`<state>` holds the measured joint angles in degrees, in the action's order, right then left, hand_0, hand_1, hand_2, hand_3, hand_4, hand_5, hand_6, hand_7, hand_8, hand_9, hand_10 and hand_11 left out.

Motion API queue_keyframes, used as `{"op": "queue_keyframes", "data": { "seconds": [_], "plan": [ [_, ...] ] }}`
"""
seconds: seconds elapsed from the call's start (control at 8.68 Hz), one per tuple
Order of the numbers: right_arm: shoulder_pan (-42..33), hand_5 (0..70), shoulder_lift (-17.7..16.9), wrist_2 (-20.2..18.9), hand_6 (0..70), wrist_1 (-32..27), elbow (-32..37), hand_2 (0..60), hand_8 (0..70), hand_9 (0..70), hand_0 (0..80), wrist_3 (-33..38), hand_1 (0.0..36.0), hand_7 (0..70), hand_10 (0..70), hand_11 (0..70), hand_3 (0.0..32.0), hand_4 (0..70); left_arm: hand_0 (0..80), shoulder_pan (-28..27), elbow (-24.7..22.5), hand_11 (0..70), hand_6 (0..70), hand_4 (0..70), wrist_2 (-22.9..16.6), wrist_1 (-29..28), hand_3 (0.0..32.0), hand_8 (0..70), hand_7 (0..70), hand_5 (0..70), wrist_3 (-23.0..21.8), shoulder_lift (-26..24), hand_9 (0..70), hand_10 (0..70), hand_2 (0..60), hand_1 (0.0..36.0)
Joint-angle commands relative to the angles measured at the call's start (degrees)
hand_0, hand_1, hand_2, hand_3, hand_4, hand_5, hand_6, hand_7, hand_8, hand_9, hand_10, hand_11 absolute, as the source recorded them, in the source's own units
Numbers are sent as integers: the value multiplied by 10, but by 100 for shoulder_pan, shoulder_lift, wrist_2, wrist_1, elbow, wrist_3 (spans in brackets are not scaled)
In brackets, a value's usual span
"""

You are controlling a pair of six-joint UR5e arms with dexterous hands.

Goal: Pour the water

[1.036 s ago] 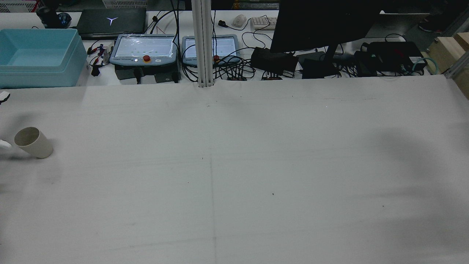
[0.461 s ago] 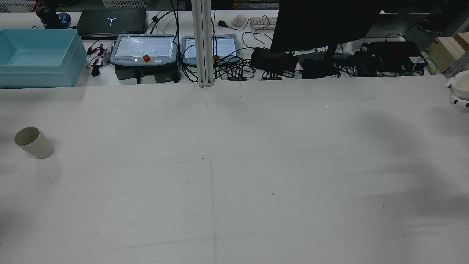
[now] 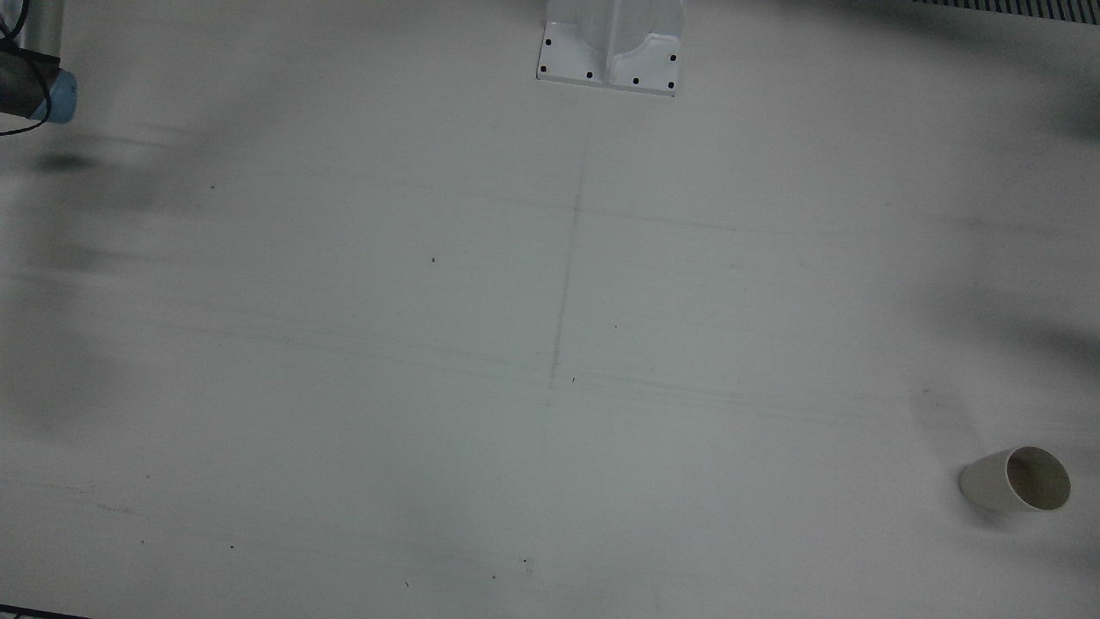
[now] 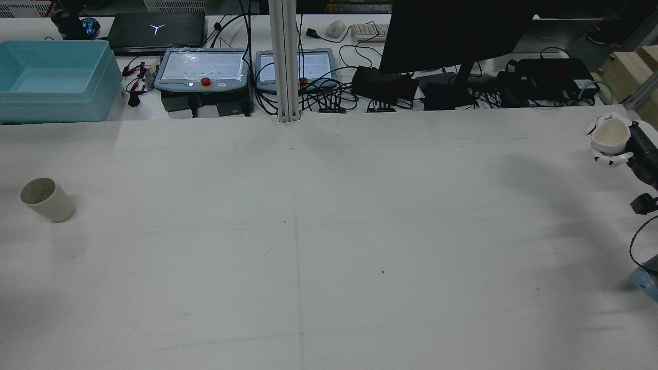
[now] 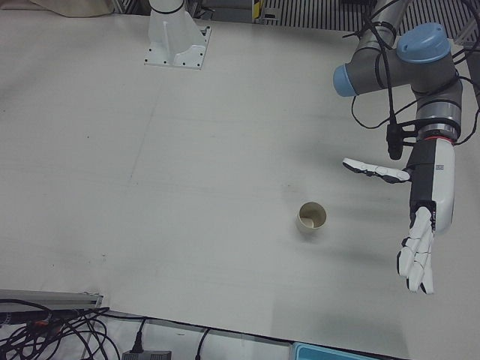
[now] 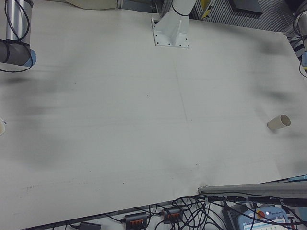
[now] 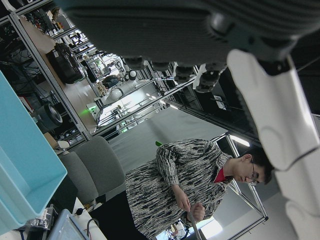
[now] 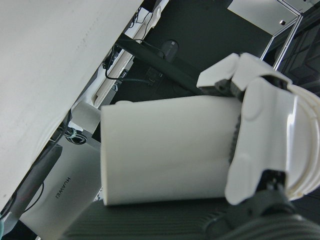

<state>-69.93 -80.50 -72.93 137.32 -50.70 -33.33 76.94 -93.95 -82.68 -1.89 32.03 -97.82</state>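
Right hand (image 4: 614, 149), grasping white cup (image 4: 610, 136) seemingly upright, has entered far from beige cup (image 4: 47, 199) for pouring; left hand (image 5: 420, 225) open

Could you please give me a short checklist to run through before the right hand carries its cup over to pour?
1. Right hand holds the white paper cup securely: ok, fingers wrap its wall in the right hand view.
2. Held cup upright: ok, its mouth faces up in the rear view.
3. Water in the held cup: cannot tell.
4. Beige receiving cup standing upright on the white cloth-covered table: ok, mouth open upward in the left-front view.
5. Left hand clear of the receiving cup: ok, open and off to its side, not touching.
6. Path across the table free: ok, nothing lies between the cups.
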Motion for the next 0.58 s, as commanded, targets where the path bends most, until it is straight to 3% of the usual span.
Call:
{"op": "queue_keyframes", "data": {
  "seconds": [0.0,0.23,0.35,0.46],
  "plan": [
    [560,700,78,542,370,-628,499,571,471,640,557,-192,275,466,543,700,0,185,485,67,-176,19,41,173,-3,154,0,0,65,0,-241,35,0,4,0,79],
    [551,700,26,753,365,-628,692,559,474,643,539,262,259,449,554,700,0,176,487,93,-386,18,39,170,-11,382,0,0,65,0,-241,35,0,3,0,85],
    [551,700,17,745,355,-628,954,494,465,632,541,552,248,437,547,700,0,163,488,102,-387,20,38,169,-64,400,0,0,65,0,-241,17,0,4,0,85],
    [560,559,8,745,254,-628,1200,115,363,505,539,842,175,334,448,644,0,109,487,102,-387,20,39,169,-125,418,0,0,65,0,-241,17,0,4,0,85]
  ]
}}
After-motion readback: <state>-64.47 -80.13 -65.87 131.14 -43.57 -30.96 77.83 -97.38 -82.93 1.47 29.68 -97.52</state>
